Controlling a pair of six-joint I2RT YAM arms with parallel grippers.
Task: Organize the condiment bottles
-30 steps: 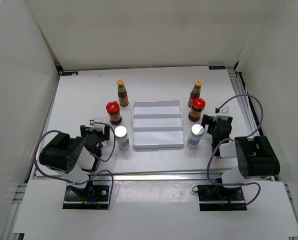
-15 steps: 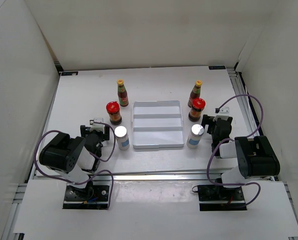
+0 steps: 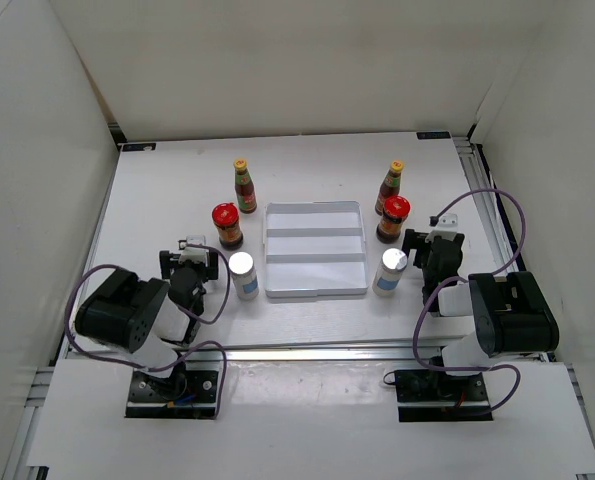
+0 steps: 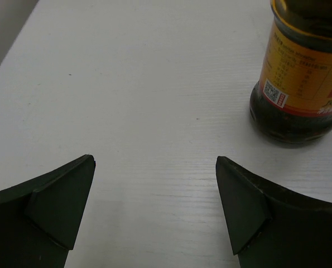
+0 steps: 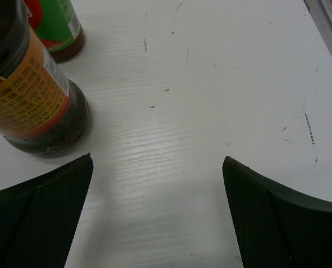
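Observation:
Six condiment bottles stand beside a white ridged tray. On its left: a slim dark bottle with a yellow cap, a red-lidded jar and a white silver-capped shaker. On its right: a slim bottle, a red-lidded jar and a shaker. My left gripper is open and empty, left of the shaker; its wrist view shows the jar ahead to the right. My right gripper is open and empty; its wrist view shows the jar and slim bottle ahead to the left.
White walls enclose the table on three sides. A metal rail runs along the right edge and another along the near edge. Bare table lies between each gripper's fingers.
The left arm's body has shifted slightly lower and to the left near its base. The bottles, tray and right arm have not moved.

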